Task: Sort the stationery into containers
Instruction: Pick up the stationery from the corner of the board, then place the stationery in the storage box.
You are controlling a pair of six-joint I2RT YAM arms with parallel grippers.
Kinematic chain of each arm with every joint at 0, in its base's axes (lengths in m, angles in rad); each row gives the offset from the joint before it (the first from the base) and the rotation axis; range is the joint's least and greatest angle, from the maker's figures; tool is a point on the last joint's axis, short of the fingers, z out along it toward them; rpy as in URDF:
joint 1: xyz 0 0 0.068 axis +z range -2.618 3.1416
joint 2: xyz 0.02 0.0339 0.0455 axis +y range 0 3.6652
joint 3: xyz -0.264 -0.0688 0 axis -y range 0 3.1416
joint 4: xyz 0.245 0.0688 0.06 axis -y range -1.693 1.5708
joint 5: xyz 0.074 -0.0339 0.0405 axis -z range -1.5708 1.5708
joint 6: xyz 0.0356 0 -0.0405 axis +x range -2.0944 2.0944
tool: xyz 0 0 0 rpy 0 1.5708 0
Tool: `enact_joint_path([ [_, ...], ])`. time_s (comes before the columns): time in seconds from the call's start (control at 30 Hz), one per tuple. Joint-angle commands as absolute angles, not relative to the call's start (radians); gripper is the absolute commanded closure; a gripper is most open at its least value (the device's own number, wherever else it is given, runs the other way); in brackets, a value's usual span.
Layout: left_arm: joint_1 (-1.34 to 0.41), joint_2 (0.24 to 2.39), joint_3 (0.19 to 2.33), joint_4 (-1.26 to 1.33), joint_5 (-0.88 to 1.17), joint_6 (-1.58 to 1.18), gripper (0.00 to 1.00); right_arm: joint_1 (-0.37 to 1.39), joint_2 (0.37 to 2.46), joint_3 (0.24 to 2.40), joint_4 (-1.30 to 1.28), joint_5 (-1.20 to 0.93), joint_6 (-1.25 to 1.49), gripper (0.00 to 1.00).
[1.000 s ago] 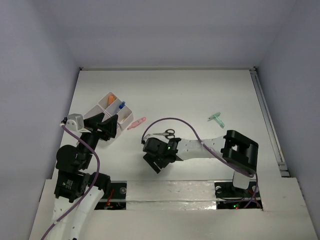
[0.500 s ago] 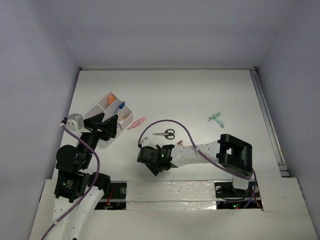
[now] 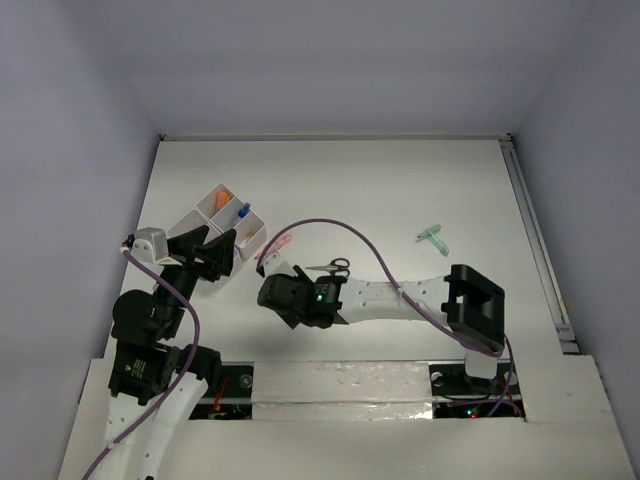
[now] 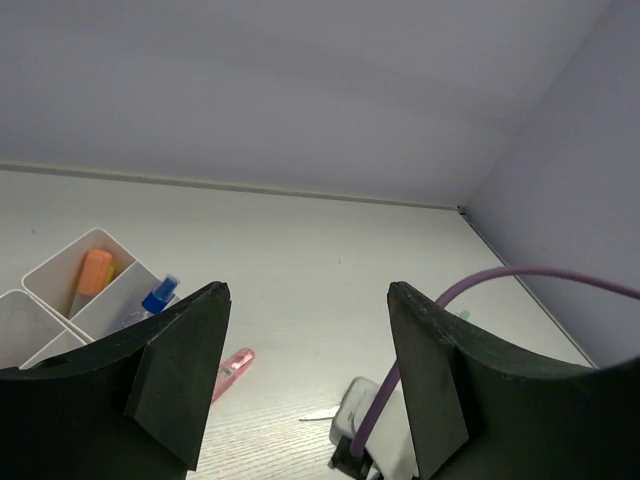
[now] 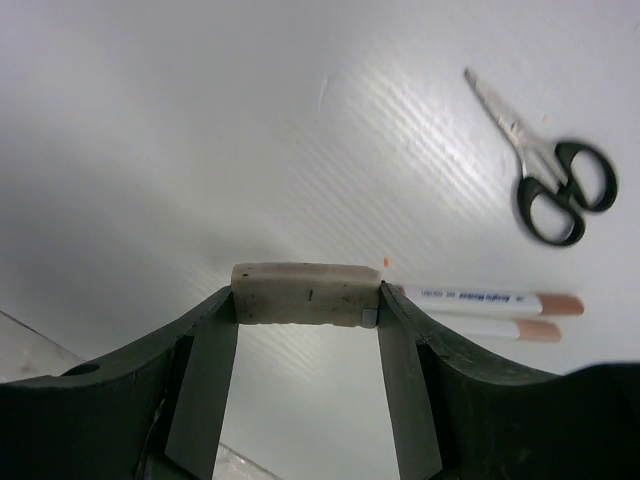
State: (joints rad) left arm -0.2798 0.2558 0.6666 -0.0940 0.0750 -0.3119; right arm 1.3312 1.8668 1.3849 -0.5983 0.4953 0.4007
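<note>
White tray (image 4: pixel 58 276) — cut off at edge; pens (image 5: pixel 480 297) partly hidden.

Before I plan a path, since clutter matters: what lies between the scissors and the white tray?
A pink marker lies between scissors and tray, clearest in the top view.

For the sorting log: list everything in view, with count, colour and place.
tray: one, white, compartmented, left side of table
small piece: one, orange, in a tray compartment
blue-capped item: one, in the neighbouring compartment
marker: one, pink, on the table right of tray
scissors: one pair, black handles, mid-table
pens: two, white with tan ends, side by side near scissors
green piece: one, right side of table
eraser: one, cream, between right jaws
table: one, white
left jaws: black, open, empty, by the tray
right jaws: black, shut on eraser
</note>
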Motion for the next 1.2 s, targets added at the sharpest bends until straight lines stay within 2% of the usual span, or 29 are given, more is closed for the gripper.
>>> enact_joint_path([
  [0.0, -0.278, 0.258, 0.667, -0.037, 0.083, -0.307, 0.39, 1.298, 1.842, 1.469, -0.459, 0.546, 0.287, 0.40],
  [0.27, -0.278, 0.267, 0.669, -0.040, 0.078, -0.307, 0.39, 1.137, 1.940, 1.615, -0.166, 0.391, 0.118, 0.40],
  [0.47, -0.278, 0.273, 0.669, -0.037, 0.084, -0.307, 0.39, 1.097, 2.100, 1.808, -0.083, 0.319, 0.069, 0.40],
  [0.9, -0.278, 0.276, 0.673, -0.041, 0.086, -0.302, 0.39, 1.040, 2.287, 2.025, -0.095, 0.248, 0.054, 0.40],
  [1.03, -0.287, 0.278, 0.673, -0.038, 0.086, -0.304, 0.39, 1.031, 2.293, 2.028, -0.092, 0.227, 0.055, 0.31],
  [1.17, -0.287, 0.281, 0.673, -0.038, 0.087, -0.302, 0.39, 1.031, 2.295, 2.028, -0.101, 0.216, 0.054, 0.28],
])
